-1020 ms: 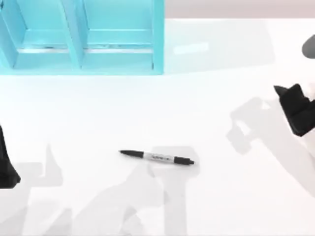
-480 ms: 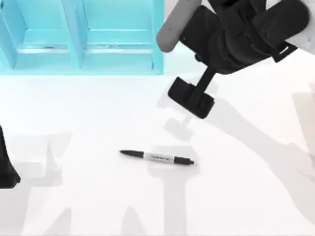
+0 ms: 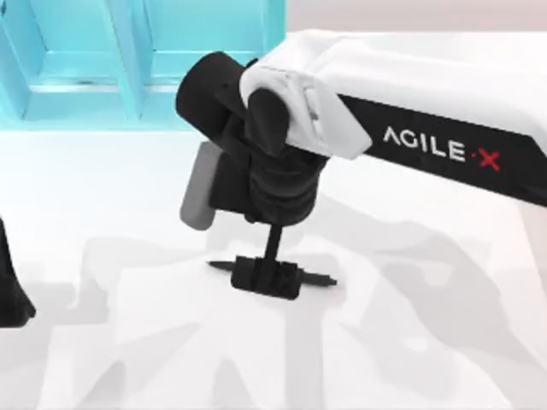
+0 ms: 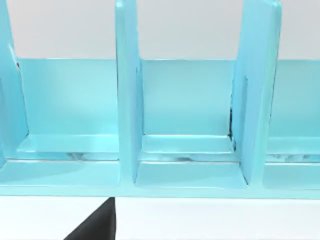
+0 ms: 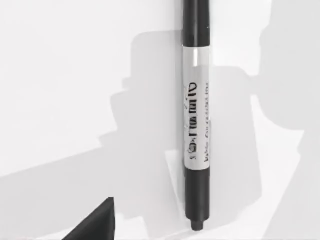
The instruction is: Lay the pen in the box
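Step in hand: closing in on the pen point(image 3: 318, 278) for a pick, judging by the right tool point(image 3: 267, 278) hanging directly above its silver-grey middle band in the top view. Pen flat on the white bench point(image 3: 427, 359), tapered tip toward the left side, cap end toward the right, well apart from the turquoise box point(image 3: 275, 77) at the far left corner. Not lifted yet, by the look of the right wrist view, with the printed band lying straight along the bench. Whether the right tool is released or clenched: cannot tell. Left arm point(image 3: 13, 295) parked at the bench's left edge, its tool's state likewise impossible to tell. To do this well: come straight down over the band, not over the tapered end, so the slim barrel balances when raised. Keep the tool square across the pen's length so the round body does not roll aside. Stop just short of the bench, clench gently, then lift level before swinging toward an open compartment of the box.
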### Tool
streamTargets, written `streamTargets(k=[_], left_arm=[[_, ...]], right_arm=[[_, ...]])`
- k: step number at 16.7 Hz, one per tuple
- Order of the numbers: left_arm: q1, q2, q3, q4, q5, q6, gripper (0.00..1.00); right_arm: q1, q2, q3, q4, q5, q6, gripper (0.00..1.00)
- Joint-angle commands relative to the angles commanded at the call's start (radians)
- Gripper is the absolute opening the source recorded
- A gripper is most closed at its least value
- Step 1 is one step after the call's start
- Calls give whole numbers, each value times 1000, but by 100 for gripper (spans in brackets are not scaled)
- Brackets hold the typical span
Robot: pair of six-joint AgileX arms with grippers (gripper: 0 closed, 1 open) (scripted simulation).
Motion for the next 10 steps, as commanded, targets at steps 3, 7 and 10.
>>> streamTargets(k=[3,7,10], left_arm=[[0,0,0,0,0,0,100],[0,0,0,0,0,0,100],[0,0,0,0,0,0,100]], right_arm=[[14,47,19,-30,4,-9,100],[14,47,19,-30,4,-9,100],[8,56,7,-11,3,-12,100]])
